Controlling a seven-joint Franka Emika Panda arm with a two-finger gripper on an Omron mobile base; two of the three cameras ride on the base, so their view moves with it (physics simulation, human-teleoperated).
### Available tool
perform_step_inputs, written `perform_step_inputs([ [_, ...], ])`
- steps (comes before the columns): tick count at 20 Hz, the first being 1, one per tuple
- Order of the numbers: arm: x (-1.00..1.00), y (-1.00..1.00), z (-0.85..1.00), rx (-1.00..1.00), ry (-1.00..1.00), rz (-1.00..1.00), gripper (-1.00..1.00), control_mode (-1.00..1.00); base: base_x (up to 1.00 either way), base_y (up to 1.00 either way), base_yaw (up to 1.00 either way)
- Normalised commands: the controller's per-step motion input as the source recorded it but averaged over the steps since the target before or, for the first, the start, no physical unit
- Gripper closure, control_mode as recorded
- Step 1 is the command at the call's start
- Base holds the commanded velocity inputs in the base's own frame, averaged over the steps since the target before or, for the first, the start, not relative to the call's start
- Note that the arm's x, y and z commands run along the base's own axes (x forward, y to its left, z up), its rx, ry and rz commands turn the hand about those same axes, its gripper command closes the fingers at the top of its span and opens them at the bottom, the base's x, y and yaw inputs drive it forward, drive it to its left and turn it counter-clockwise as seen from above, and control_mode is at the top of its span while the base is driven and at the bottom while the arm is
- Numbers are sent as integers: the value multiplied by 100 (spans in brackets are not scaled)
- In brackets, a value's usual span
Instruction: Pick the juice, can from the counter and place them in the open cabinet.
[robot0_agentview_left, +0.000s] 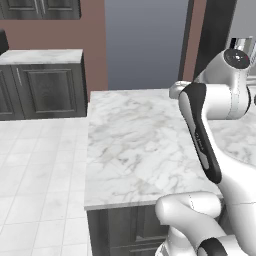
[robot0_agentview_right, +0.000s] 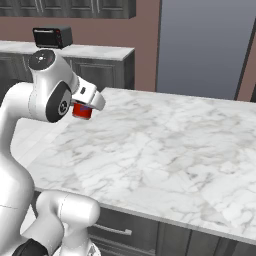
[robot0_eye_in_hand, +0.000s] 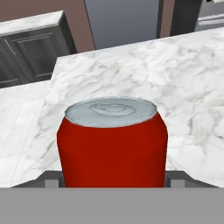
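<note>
Can, a short red cylinder with a silvery top (robot0_eye_in_hand: 113, 144), sat between the gripper's (robot0_agentview_right: 83, 111) part-open jaws, apparently gripped, above the white-grey marble counter (robot0_agentview_right: 165, 145). Risk: slipping out during transit, since grip looked low.

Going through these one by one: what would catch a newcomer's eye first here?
The red can looms large in the hand view, upright between the gripper's fingers. In the right base view it hangs under the hand, above the marble counter. A black toaster oven sits on the far counter.
</note>
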Motion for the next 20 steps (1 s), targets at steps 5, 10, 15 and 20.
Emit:
perform_step_inputs([
  [5,-72,0,32,0,-4,0,100,-100,0,0,0],
  [10,-23,0,3,0,-3,0,100,-100,0,0,0],
  [15,0,0,0,0,0,0,100,-100,0,0,0],
  [20,0,0,0,0,0,0,100,-100,0,0,0],
])
